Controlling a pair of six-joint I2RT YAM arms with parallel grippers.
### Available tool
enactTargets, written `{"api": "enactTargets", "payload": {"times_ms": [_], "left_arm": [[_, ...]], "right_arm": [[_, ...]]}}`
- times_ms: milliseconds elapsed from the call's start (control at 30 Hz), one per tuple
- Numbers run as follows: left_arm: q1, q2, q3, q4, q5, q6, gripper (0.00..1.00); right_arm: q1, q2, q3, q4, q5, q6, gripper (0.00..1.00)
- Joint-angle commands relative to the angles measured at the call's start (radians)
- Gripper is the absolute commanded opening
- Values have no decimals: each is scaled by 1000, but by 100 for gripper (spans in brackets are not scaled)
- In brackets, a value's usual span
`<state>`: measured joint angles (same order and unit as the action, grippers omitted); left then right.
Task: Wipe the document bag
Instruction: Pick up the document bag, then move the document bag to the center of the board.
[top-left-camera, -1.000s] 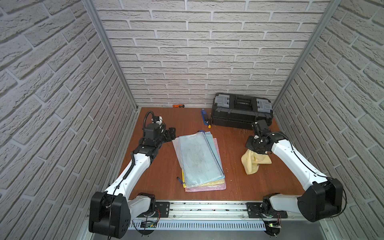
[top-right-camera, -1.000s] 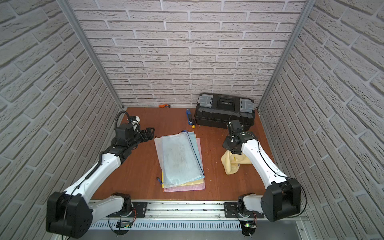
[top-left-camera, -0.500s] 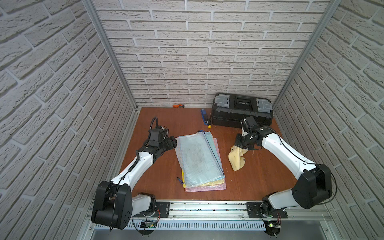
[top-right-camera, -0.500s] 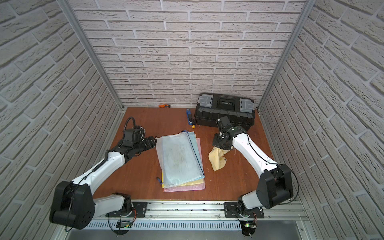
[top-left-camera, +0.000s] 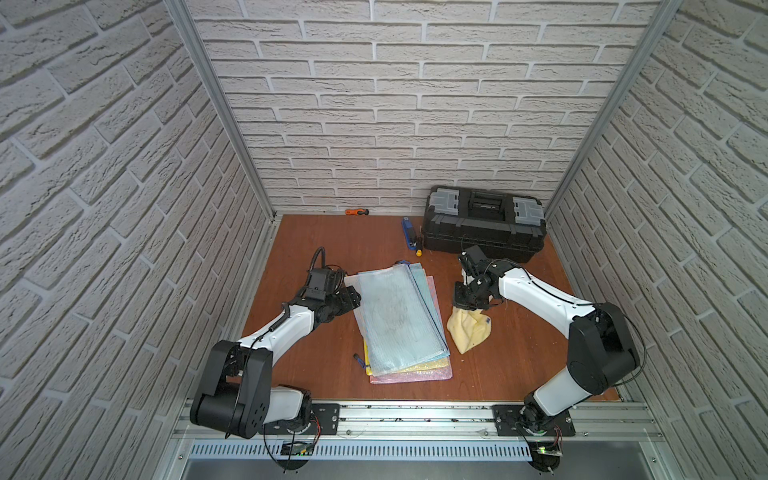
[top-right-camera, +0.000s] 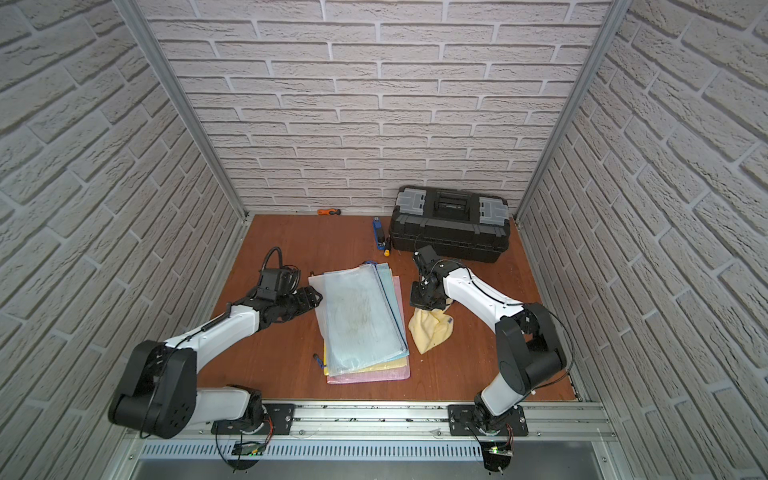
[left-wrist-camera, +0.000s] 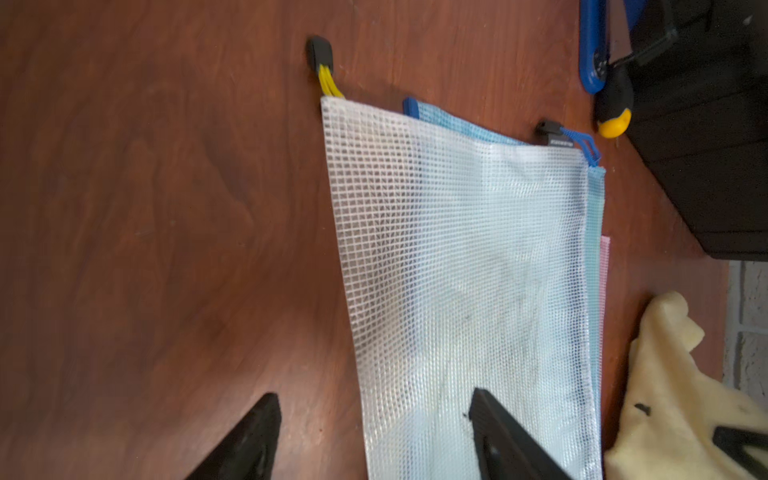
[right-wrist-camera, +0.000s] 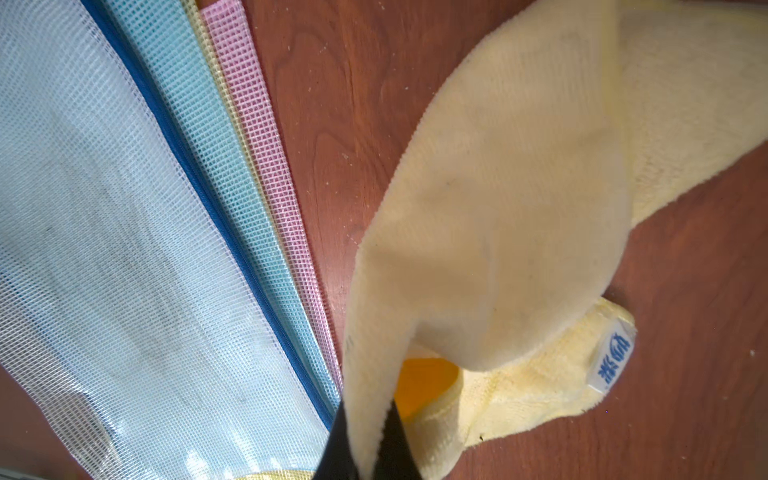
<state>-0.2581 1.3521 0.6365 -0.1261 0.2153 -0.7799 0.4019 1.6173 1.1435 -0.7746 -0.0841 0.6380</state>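
Top mesh document bag (top-left-camera: 399, 316), contents indiscernible, is straddled at its edge by the parted left gripper (left-wrist-camera: 374, 397), while a yellow cloth (top-left-camera: 469, 332) is clamped in the right gripper (right-wrist-camera: 368, 415) and the toolbox (top-left-camera: 484, 224) is kept lidded.

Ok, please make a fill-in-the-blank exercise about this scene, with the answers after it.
The right hand is shut on a ____ cloth.
The left hand is ____ at the edge of the top document bag.
The bottom bag under it is ____.
Answers: yellow; open; pink.
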Motion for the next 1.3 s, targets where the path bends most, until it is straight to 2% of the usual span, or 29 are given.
{"api": "enactTargets", "payload": {"times_ms": [0,167,200,233,333,600,700,900,1100,1267], "left_arm": [[-25,45,18,80,25,-21,60],[-33,110,48,103,54,-18,37],[-33,117,53,99,57,-15,30],[-33,125,59,95,65,-10,18],[-33,134,75,74,78,1,0],[-33,84,127,23,84,8,0],[-31,16,213,-77,49,34,0],[-22,-117,501,-393,-160,143,0],[15,-150,666,-522,-176,147,0],[37,-156,742,-580,-183,146,0]], "right_arm": [[21,8,23,18,-6,-6,2],[34,19,25,18,2,-4,2],[35,21,25,17,6,-4,2],[37,22,22,19,7,-4,2],[40,28,17,20,7,-4,2],[56,74,18,51,-22,-14,2],[84,118,26,79,-50,-22,2],[175,261,101,95,-76,-3,2],[232,387,172,185,-156,60,2],[291,515,341,271,-260,120,2]]}}
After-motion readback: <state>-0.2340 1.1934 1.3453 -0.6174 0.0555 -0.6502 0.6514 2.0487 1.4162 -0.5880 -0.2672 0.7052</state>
